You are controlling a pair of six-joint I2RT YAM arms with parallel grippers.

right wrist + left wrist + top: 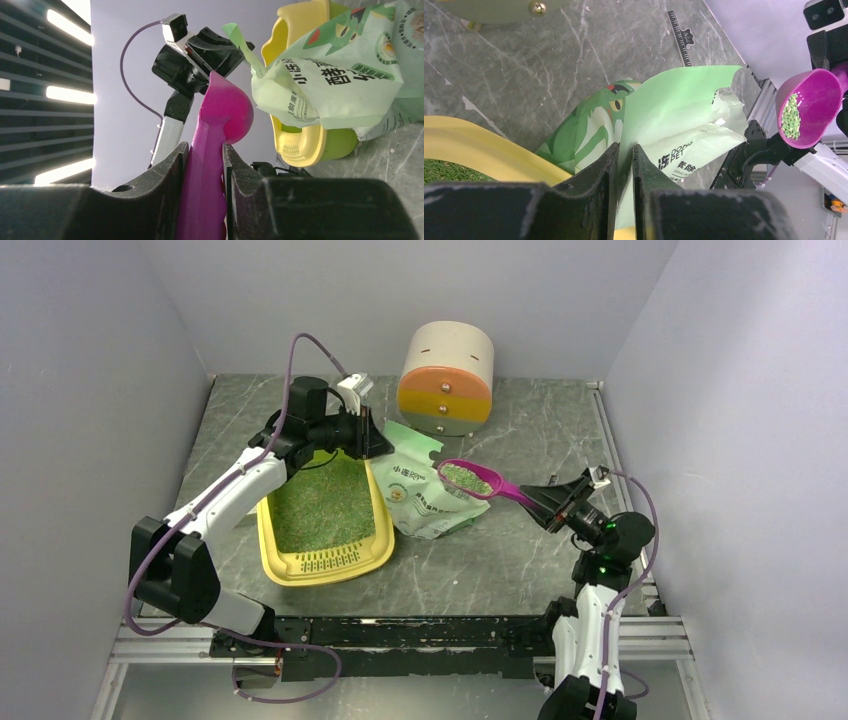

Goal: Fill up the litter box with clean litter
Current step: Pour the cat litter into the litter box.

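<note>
The yellow litter box [325, 562] lies left of centre, its floor covered with greenish-grey clean litter [320, 505]. The pale green printed bag [425, 490] lies beside its right rim. My left gripper [375, 440] is shut on the bag's top edge [659, 100], at the box's far right corner. My right gripper [540, 502] is shut on the handle of a magenta scoop [478, 480]. The scoop holds litter [791, 117] and hangs above the bag. In the right wrist view the scoop [220, 130] rises between my fingers, with the litter box [295, 145] behind the bag [340, 85].
A round beige, orange and yellow drawer cabinet [447, 378] stands at the back centre, just behind the bag. Walls close in the table on the left, back and right. A metal rail [400, 632] runs along the near edge.
</note>
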